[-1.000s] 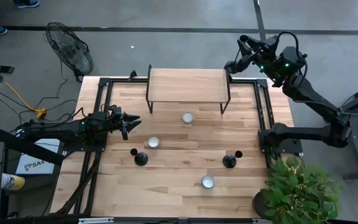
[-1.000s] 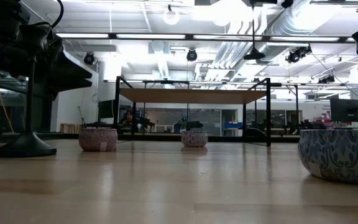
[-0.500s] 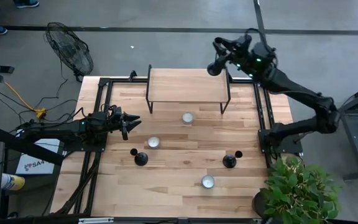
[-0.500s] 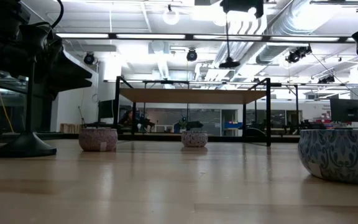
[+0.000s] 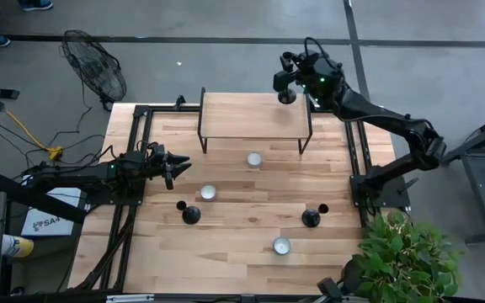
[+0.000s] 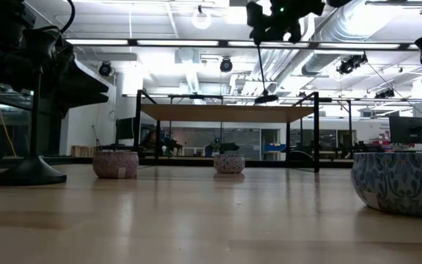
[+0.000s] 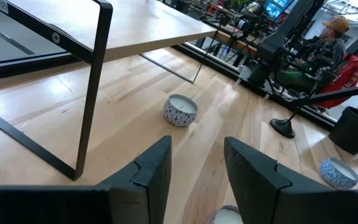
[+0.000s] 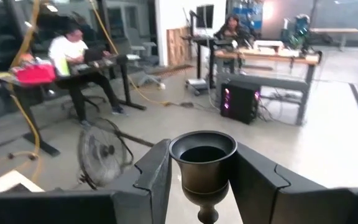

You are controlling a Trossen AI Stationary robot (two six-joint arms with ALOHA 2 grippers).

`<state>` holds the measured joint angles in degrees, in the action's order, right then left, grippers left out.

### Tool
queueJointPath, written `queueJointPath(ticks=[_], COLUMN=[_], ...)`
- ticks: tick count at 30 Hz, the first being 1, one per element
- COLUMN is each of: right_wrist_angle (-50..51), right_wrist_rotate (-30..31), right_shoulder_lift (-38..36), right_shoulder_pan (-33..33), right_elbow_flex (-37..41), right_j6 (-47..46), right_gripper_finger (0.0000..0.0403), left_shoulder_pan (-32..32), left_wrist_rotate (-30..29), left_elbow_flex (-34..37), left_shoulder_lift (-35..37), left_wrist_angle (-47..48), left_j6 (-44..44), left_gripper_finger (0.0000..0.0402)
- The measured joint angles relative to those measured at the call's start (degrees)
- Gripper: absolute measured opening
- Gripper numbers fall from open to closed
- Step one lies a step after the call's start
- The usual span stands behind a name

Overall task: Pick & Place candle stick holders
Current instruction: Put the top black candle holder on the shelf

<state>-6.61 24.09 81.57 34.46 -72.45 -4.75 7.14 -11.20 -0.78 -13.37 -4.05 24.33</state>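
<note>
over shelf (image 5: 255, 114) — right pincer (image 8: 202, 163) clamping candlestick (image 8: 202, 163)

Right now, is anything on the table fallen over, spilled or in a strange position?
Nothing stands out. Two candlesticks stand upright on the table, and the three small bowls sit level. The right gripper holds the third candlestick upright above the shelf. The left gripper is idle.

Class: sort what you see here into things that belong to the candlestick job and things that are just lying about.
Job:
held candlestick in right gripper
two candlesticks on table
raised shelf

Just about:
three patterned bowls
floor fan
potted plant
</note>
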Motion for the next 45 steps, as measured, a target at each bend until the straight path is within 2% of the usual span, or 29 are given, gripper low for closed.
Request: queueJointPath(ticks=[14, 45], right_wrist_angle=[4.72, 3.8], right_wrist_rotate=[7.59, 4.25], right_shoulder_lift=[1.45, 3.54], right_shoulder_pan=[0.0, 0.39], right_elbow_flex=[0.23, 0.14], right_j6=[-1.21, -1.02], right_gripper_finger=[0.0133, 0.0134], left_shoulder_pan=[0.0, -0.01], left_wrist_rotate=[0.02, 0.02], left_elbow_flex=[0.0, 0.0], left_shoulder_lift=[-0.02, -0.01], left_wrist_angle=[0.0, 0.0], left_j6=[0.01, 0.0], left_gripper_finger=[0.0145, 0.0145])
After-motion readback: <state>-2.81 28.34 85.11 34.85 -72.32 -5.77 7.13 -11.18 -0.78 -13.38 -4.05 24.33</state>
